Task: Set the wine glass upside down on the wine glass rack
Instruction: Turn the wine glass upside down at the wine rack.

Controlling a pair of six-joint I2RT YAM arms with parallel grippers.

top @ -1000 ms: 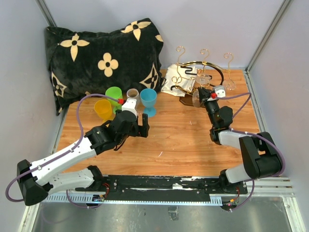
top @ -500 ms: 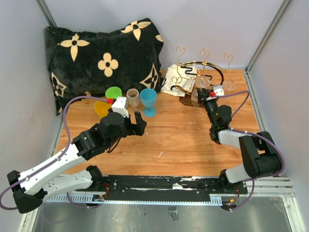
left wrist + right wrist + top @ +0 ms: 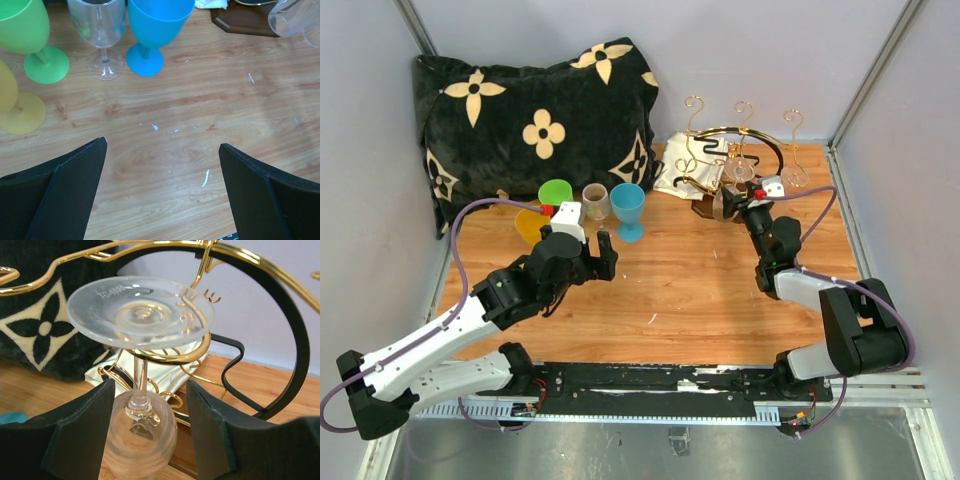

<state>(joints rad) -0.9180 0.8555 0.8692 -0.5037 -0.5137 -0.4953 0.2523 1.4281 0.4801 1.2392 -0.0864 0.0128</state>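
The green glass (image 3: 22, 25), clear glass (image 3: 97, 22) and blue glass (image 3: 160, 22) are cut off at 12 o'clock. The yellow glass (image 3: 19, 112) is cut off at 9 o'clock. The wine glass (image 3: 141, 312) is cut off at 6 o'clock.

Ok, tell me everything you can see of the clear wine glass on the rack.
The wine glass is clear, plastic-looking, and hangs upside down. Its round foot, with raised lettering, faces up and rests on a gold wire loop of the rack. The thin stem drops through the loop to the bowl below. The right arm's fingers stand open either side of the bowl; whether they touch it is unclear.
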